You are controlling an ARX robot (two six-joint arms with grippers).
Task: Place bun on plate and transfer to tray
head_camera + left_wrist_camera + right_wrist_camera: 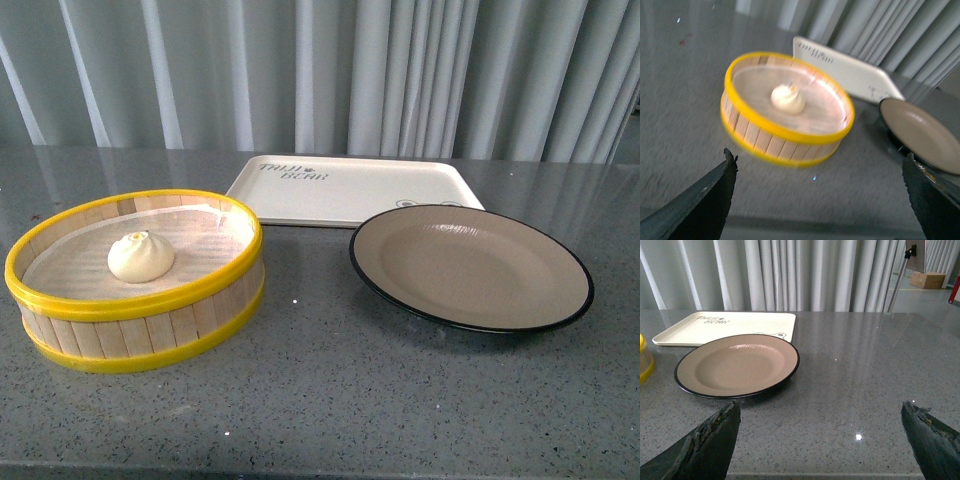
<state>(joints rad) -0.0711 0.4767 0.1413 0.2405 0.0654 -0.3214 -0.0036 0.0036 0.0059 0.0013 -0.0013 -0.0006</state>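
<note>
The white pleated bun [141,256] [787,98] lies in the middle of a yellow-rimmed wooden steamer basket [150,335] [770,142]. To its right the beige plate [560,310] [927,145] [765,375] with a black rim sits empty on the table. Behind both lies the cream tray [300,205] [860,77] [675,332] with dark lettering. Neither arm shows in the front view. My left gripper [819,167] is open above the table, short of the basket. My right gripper [820,412] is open over bare table, short of the plate and off to its side.
A grey speckled table [330,400] carries everything, with its front edge [825,474] close below my right gripper. Pale curtains [400,70] hang behind the table. A cardboard box [930,280] and a stand [900,275] are on the floor far beyond it.
</note>
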